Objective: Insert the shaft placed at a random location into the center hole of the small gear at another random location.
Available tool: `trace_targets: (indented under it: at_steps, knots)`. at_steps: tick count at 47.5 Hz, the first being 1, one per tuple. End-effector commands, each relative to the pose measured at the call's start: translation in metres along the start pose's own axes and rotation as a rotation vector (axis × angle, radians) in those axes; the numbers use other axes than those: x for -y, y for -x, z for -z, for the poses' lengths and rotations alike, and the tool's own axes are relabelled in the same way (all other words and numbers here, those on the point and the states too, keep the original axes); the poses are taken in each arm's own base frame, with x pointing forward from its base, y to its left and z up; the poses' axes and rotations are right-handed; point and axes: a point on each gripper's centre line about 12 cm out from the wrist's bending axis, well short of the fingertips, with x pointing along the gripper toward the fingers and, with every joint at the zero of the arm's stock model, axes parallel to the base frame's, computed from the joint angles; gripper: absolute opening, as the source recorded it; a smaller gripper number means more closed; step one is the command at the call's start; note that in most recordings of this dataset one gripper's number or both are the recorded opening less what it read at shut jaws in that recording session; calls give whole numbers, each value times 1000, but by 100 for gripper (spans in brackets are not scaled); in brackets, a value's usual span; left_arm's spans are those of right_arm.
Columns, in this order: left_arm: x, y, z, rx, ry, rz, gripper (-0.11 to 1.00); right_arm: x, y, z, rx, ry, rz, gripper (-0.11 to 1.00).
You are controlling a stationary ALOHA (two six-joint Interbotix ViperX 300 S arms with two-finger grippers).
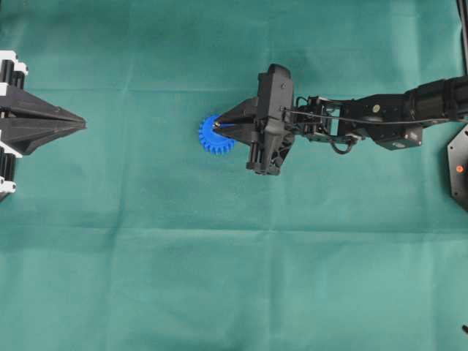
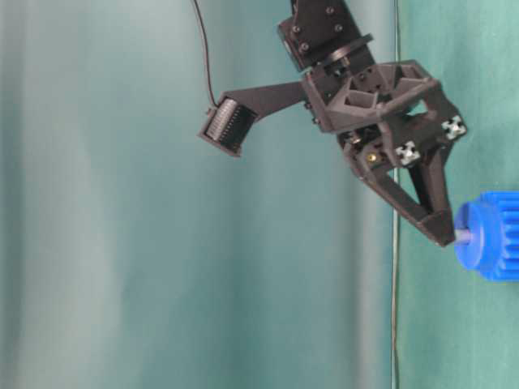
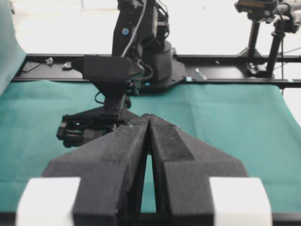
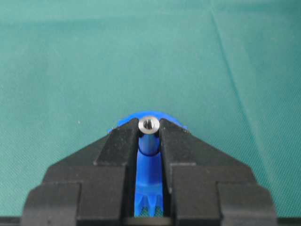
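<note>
- Pin (image 4: 149,124) clenched between right pincer (image 4: 149,136) tips, its long axis in line with the gear's (image 1: 216,136) hub, its tip at or in the hole; depth unclear.
- Gear lies directly ahead of the right pincer tips.
- Left pincer (image 1: 79,126) clenched, empty, well apart; right arm nearer.
- Count: one pin, one gear, two pincers.

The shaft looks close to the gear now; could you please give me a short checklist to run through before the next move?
1. Right gripper shut on the shaft: ok.
2. Shaft end at the small gear hub: ok.
3. Shaft centred on the center hole: cannot tell, the hole is hidden.
4. Gear flat on the green cloth: ok.
5. Left gripper shut and parked far from the gear: ok.
</note>
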Motion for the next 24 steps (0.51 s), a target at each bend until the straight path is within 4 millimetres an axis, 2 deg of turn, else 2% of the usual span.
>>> trace_targets:
  at_steps: [1, 24]
  knots:
    - [0, -2, -6, 15, -3, 1, 0, 0, -1, -10, 40, 3, 1, 13]
    - [0, -2, -6, 17, -3, 1, 0, 0, -2, -7, 28, 2, 1, 13]
